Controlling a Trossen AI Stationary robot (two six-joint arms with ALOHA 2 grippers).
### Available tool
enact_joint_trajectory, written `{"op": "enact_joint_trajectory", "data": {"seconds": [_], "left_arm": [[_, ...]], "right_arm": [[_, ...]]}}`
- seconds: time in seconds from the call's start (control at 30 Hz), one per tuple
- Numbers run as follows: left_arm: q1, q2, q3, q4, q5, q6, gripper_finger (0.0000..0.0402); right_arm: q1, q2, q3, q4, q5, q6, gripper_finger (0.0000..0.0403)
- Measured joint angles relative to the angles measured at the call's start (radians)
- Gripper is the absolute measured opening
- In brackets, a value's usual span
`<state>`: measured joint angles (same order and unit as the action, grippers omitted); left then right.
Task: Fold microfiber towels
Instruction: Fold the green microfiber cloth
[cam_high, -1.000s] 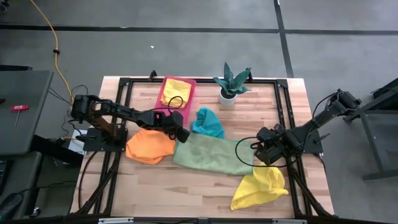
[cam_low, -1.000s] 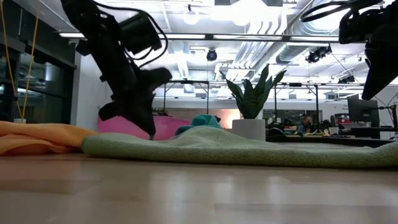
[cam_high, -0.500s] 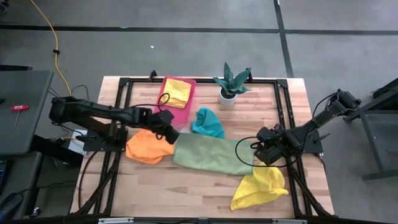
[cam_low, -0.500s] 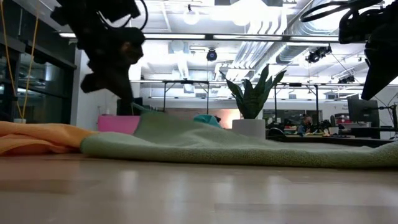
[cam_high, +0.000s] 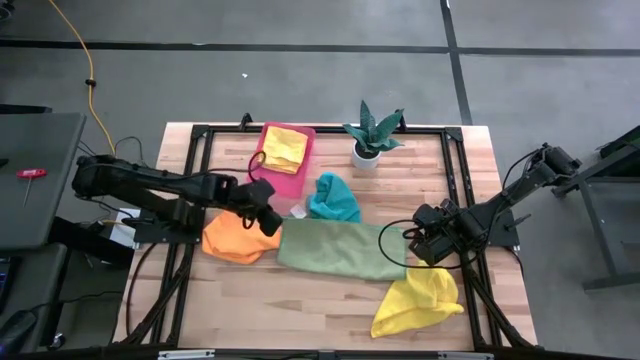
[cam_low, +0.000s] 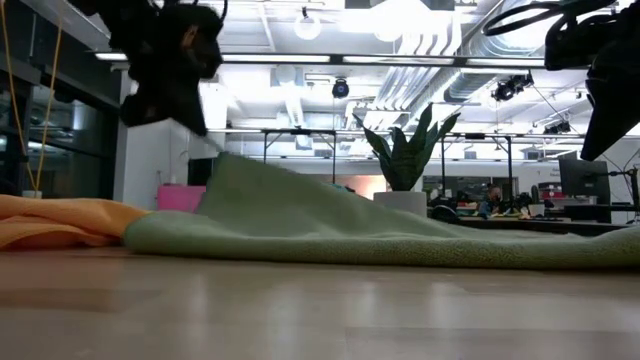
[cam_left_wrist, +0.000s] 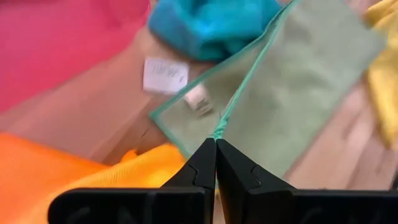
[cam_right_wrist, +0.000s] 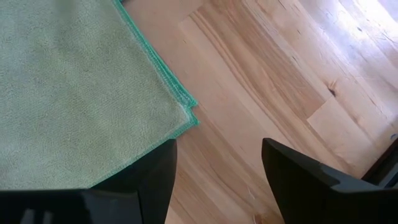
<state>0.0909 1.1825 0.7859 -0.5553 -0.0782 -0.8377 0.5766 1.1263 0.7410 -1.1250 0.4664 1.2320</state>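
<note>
The light green towel (cam_high: 345, 250) lay mostly flat mid-surface, one corner raised off the wood. An orange towel (cam_high: 238, 237) sat bunched just beside its raised end, a crumpled teal towel (cam_high: 334, 197) behind it. One yellow towel (cam_high: 418, 301) lay rumpled near the front; another yellow towel (cam_high: 285, 148) rested folded farther back.

In the low view the right pincer (cam_low: 610, 80) was cut off at three o'clock, the pink tray (cam_low: 180, 197) sat mostly hidden behind the light green towel (cam_low: 330, 225), and background people were too small to tell.
</note>
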Motion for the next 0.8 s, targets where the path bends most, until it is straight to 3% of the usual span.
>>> {"op": "enact_joint_trajectory", "data": {"seconds": [0.17, 0.8], "left_arm": [[0.027, -0.002, 0.004, -0.096, 0.002, 0.018, 0.0], [0.049, 0.261, -0.023, 0.094, -0.013, 0.091, 0.0]], "right_arm": [[0.0, 0.0, 0.0, 0.0, 0.0, 0.002, 0.0227], [0.0, 0.0, 0.0, 0.001, -0.015, 0.025, 0.0227]]}}
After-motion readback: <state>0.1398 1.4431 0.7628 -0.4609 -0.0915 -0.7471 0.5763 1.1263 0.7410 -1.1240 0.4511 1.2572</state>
